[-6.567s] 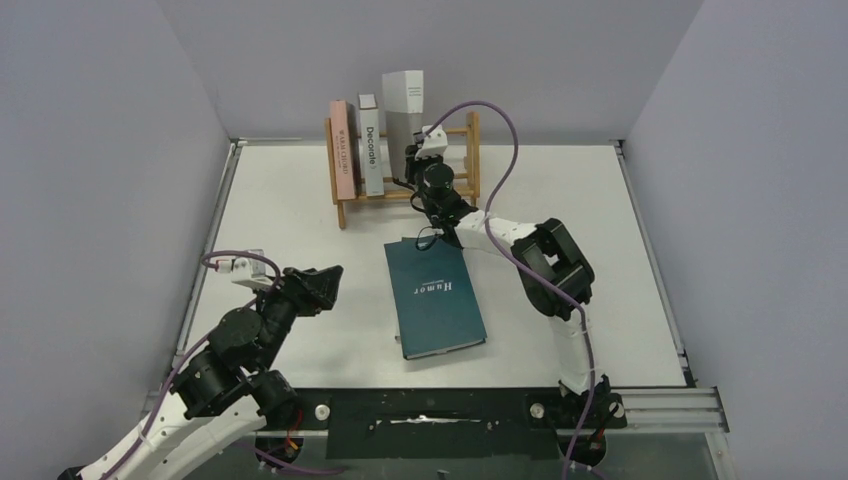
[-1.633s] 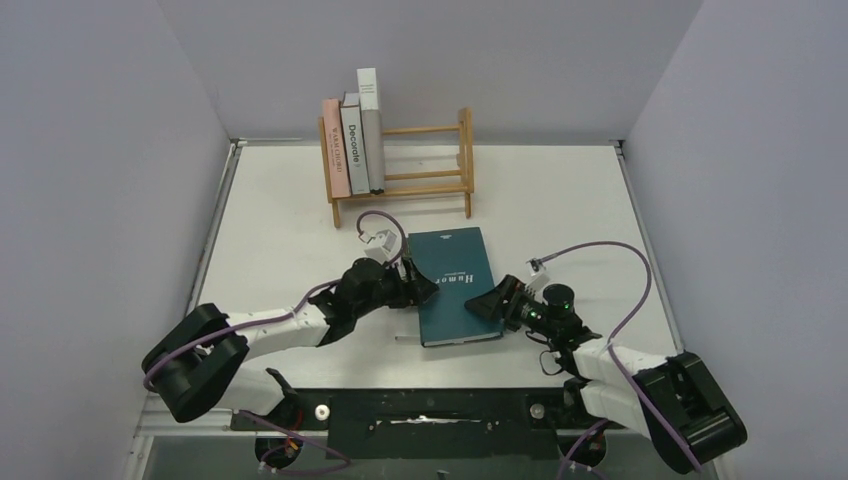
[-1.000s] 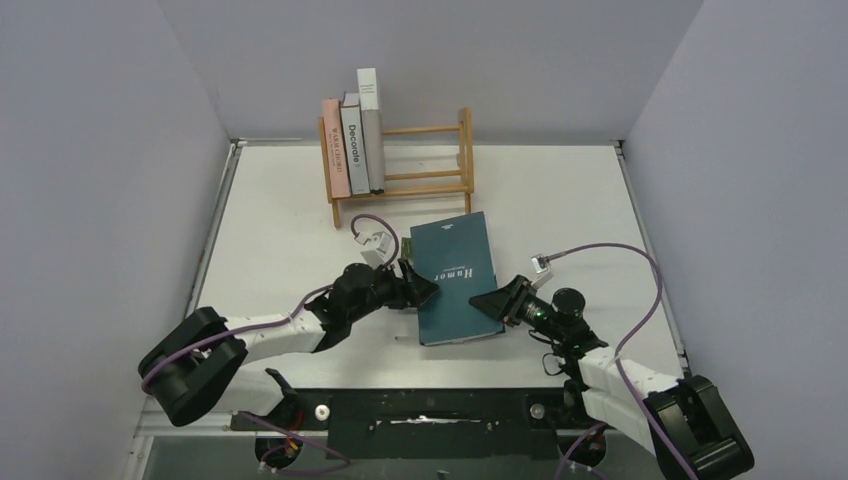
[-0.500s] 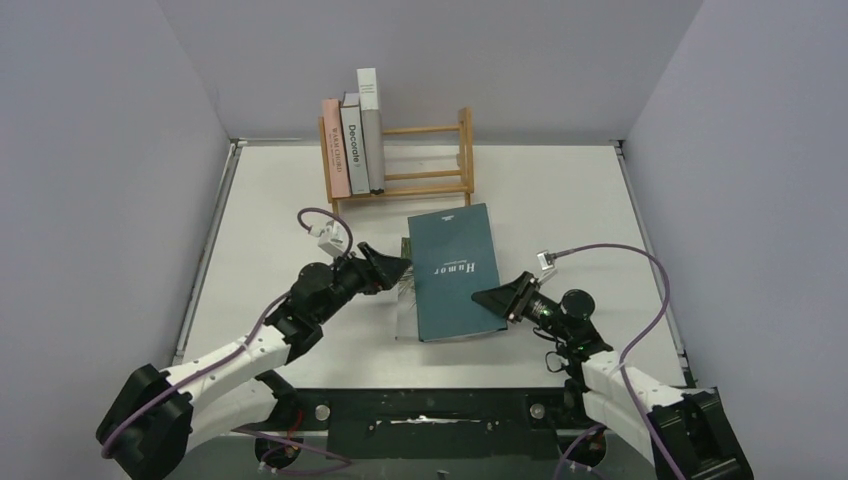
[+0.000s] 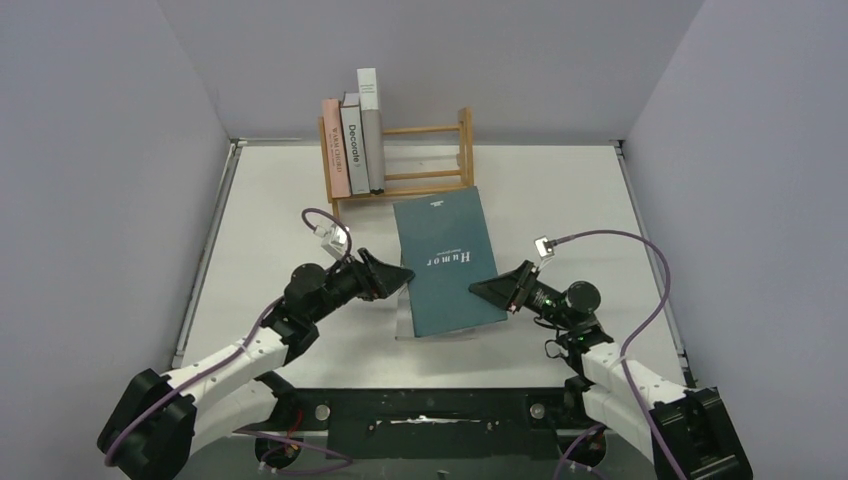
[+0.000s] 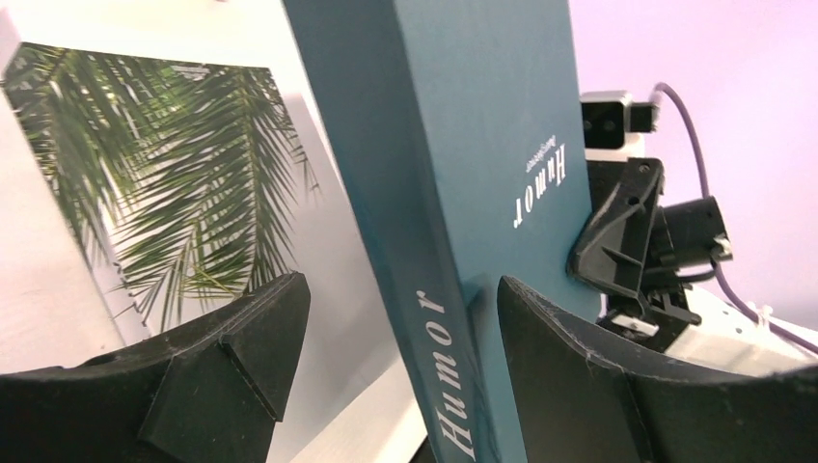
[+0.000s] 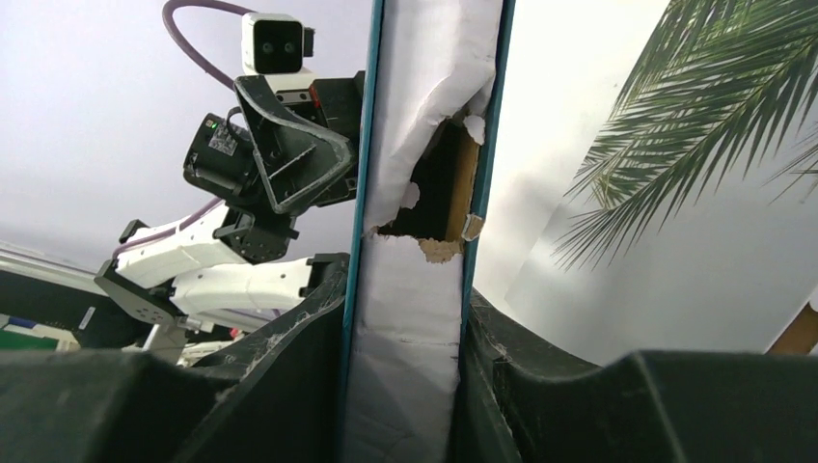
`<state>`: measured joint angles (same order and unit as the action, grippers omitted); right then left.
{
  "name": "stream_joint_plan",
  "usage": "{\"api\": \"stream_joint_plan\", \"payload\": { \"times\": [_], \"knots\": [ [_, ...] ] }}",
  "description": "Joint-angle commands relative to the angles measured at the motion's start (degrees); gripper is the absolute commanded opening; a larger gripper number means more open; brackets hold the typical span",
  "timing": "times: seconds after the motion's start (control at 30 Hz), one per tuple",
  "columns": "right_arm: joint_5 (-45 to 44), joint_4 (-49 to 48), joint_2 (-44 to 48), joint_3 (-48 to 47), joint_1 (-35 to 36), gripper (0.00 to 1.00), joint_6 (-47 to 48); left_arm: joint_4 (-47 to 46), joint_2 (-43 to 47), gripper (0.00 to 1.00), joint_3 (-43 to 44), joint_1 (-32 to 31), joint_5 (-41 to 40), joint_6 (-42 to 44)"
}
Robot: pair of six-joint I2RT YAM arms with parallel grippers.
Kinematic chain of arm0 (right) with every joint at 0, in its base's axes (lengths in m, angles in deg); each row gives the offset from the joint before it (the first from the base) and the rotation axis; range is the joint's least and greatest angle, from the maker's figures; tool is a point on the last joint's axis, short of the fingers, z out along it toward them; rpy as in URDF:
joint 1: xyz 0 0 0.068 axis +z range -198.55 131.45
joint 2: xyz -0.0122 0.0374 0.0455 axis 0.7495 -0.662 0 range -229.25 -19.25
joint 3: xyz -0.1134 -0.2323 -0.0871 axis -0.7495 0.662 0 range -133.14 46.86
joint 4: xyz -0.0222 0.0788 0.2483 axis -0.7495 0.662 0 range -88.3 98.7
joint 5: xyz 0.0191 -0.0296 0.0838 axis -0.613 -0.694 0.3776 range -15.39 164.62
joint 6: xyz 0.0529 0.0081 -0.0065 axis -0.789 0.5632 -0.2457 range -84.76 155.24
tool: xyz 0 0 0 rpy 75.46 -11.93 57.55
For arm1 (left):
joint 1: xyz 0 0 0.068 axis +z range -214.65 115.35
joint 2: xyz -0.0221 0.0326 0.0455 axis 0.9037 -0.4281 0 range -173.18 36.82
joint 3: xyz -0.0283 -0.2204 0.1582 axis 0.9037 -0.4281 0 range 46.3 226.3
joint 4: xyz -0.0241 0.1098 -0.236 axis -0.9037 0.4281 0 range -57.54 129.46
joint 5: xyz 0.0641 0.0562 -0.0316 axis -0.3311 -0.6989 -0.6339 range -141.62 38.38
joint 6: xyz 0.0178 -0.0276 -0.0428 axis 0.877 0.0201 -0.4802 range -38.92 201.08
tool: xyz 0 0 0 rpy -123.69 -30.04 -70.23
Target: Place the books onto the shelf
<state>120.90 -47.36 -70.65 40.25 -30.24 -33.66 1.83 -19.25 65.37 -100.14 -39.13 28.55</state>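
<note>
The Humor book has been lifted off the palm-leaf book and now tilts, far edge near the shelf. The right gripper clamps its page edge; the left gripper has spread wide, apparently clear of the spine. Slots right of the three shelved books are free

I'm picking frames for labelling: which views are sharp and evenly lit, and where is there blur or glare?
Top view: soft even light, sharp, Humor book title readable. Left wrist: left claw dark and slightly soft up close, wall behind tinted pink. Right wrist: right claw nearly black and soft, palm-leaf book bright, partly washed out.
</note>
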Motion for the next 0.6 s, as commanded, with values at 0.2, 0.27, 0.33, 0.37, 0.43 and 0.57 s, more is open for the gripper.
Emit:
{"api": "stream_joint_plan", "payload": {
  "times": [0.2,0.27,0.33,0.37,0.43,0.57],
  "knots": [
    [3.23,-12.95,-3.02,-2.45,0.35,0.24,-3.61,-11.79,-5.56,0.72,2.47,0.33,7.76,-0.8],
    [3.6,-13.41,-3.69,-2.59,0.93,0.24,-3.74,-13.66,-7.02,0.71,2.78,0.25,8.68,-1.22],
    [3.99,-13.3,-4.61,-2.93,1.68,0.24,-3.34,-16.31,-8.39,0.71,3.09,0.26,9.51,-1.87],
    [4.11,-13.72,-5.12,-2.99,2.06,0.24,-3.29,-17.2,-8.93,0.71,3.33,0.24,9.94,-2.09],
    [4.13,-14.13,-6.3,-3.12,3.13,0.24,-3.02,-18.59,-9.94,0.72,3.93,0.2,10.66,-2.26],
    [3.62,-14.78,-8.1,-3.32,4.81,0.24,-2.6,-20.5,-11.01,0.71,5.51,-0.1,11.94,-2.44]
  ]
}}
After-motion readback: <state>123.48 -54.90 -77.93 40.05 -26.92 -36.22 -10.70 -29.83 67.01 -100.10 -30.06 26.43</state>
